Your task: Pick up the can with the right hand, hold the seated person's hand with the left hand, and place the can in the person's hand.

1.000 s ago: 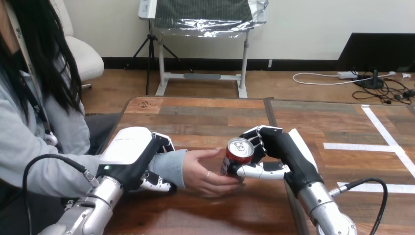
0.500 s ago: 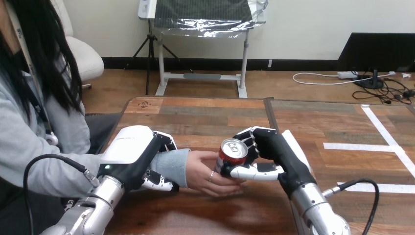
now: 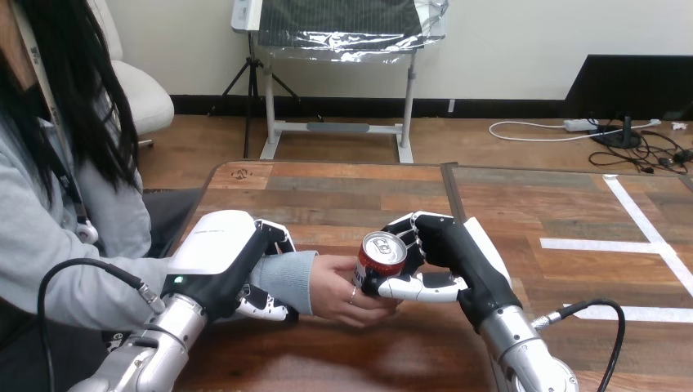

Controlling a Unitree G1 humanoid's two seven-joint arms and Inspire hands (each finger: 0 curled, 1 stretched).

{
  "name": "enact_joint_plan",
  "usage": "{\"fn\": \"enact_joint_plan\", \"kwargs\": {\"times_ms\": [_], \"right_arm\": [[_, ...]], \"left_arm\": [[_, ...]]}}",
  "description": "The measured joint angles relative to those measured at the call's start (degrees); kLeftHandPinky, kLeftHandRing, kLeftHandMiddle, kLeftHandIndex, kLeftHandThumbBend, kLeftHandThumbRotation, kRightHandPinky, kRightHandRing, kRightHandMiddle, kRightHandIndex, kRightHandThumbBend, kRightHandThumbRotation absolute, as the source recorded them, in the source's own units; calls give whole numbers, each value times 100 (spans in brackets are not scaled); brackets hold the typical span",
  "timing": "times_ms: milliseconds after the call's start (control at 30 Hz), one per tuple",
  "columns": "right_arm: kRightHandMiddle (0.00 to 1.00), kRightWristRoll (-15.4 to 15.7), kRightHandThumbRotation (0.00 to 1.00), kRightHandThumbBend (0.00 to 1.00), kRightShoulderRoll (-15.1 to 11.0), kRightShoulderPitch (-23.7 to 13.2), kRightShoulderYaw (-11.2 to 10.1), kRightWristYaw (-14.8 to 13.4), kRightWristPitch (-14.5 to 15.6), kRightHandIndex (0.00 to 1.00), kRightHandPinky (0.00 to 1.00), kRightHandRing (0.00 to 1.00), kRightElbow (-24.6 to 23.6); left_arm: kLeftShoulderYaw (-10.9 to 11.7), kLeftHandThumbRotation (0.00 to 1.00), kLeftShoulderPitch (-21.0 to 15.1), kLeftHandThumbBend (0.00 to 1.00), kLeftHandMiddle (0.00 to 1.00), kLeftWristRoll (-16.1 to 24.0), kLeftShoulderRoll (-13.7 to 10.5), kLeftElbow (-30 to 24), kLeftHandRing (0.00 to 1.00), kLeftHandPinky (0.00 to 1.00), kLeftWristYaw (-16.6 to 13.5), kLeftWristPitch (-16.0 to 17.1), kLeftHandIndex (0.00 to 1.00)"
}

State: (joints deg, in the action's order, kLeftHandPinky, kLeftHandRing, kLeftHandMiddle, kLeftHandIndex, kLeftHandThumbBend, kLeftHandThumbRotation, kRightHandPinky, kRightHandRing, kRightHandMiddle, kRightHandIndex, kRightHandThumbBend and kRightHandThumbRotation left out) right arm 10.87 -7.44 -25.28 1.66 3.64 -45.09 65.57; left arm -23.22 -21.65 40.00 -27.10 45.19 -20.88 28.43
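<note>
A red can (image 3: 378,260) with a silver top stands upright in the person's hand (image 3: 343,287), which is held on edge, thumb up, over the table at the middle. My right hand (image 3: 445,255) is shut on the can, fingers behind it and thumb across its front. My left hand (image 3: 233,265) is curled round the person's wrist at the grey sleeve (image 3: 284,278), its white back facing up. The person's fingers reach around the can's lower part.
The wooden table (image 3: 359,196) stretches ahead with bare boards beyond the hands. White tape lines (image 3: 646,237) mark its right part. The person sits at the left edge.
My right hand has carried the can leftward, deeper into the person's palm. The person's fingers have closed up around the can. My left hand has stayed on the wrist.
</note>
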Motion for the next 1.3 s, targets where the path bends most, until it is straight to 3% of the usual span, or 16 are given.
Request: {"fn": "enact_joint_plan", "kwargs": {"times_ms": [1300], "right_arm": [[49, -21, 0, 75, 110, -2, 1, -48, 42, 52, 39, 43, -164]], "left_arm": [[115, 0, 97, 89, 42, 30, 3, -38, 37, 34, -11, -19, 44]]}}
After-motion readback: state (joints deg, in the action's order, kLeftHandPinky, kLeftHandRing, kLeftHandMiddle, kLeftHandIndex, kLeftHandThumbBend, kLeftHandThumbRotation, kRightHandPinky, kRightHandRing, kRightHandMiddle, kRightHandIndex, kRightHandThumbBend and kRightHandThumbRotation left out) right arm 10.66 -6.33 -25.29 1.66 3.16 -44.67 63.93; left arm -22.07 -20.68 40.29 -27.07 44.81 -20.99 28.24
